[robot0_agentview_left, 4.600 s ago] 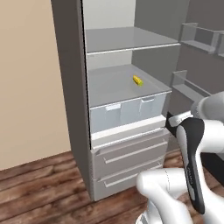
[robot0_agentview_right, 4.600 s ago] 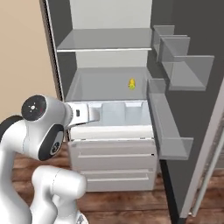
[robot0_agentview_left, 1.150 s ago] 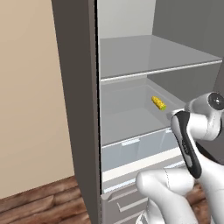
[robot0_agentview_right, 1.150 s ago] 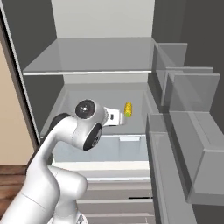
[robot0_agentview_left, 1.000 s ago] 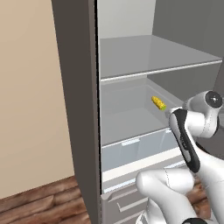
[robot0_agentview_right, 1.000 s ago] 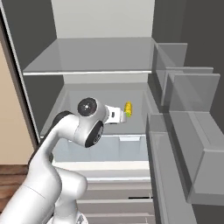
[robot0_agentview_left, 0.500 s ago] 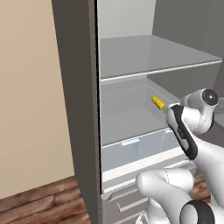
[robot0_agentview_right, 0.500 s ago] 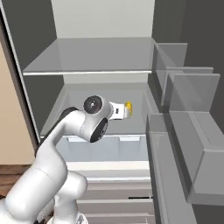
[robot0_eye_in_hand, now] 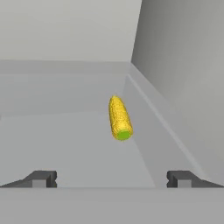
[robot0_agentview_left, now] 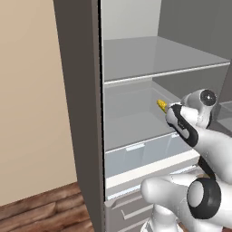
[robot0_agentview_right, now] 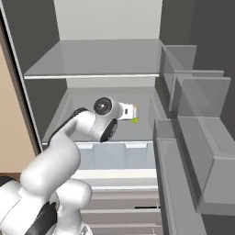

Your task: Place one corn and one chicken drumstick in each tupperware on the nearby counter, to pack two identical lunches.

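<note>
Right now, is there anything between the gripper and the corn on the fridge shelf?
Nothing: in the hand view, bare grey shelf runs from the open gripper to the corn.

Grey fridge shelf (robot0_eye_in_hand: 65,135) – flat, pale, spans centre of hand view; side wall rises along its right edge, back wall across upper frame. One yellow corn cob with green stalk end (robot0_eye_in_hand: 119,118) lies directly on shelf, right of centre, just beside right wall, green end toward bottom of frame. Left base view: cob mid-right – right base view: centre.
</note>
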Robot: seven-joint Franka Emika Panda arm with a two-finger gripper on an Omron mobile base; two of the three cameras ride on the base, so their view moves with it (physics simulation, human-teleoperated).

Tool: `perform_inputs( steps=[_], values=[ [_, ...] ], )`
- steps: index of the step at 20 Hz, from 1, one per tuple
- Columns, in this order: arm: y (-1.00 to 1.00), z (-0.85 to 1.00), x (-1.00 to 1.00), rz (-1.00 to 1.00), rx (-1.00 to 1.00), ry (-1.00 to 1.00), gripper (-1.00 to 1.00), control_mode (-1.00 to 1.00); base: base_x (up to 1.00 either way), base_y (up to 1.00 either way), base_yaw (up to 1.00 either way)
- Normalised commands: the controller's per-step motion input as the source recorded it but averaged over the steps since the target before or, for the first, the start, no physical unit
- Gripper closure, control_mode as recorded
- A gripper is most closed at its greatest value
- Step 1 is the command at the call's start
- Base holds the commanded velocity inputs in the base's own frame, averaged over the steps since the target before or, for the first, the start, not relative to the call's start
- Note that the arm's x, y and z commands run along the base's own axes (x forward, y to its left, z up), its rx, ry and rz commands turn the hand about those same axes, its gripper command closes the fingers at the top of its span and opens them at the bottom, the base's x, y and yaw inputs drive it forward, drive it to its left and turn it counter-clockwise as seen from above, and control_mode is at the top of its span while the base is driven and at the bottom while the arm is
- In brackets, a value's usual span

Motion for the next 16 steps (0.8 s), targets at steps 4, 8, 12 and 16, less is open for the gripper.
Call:
perform_inputs(
  steps=[4, 8, 12, 16],
  values=[
    [-0.27, 0.0, 0.54, 0.0, 0.0, 0.0, -1.0, -1.0, 0.0, 0.0, 0.0],
    [-0.27, -0.1, 0.49, 0.0, 0.0, 0.0, -1.0, -1.0, 0.0, 0.0, 0.0],
    [-0.03, -0.31, 0.45, 0.0, 0.0, 0.0, -1.0, -1.0, 0.0, 0.0, 0.0],
    [0.0, -0.28, 0.39, 0.02, 0.0, 0.02, -1.0, -1.0, 0.0, 0.0, 0.0]
  ],
)
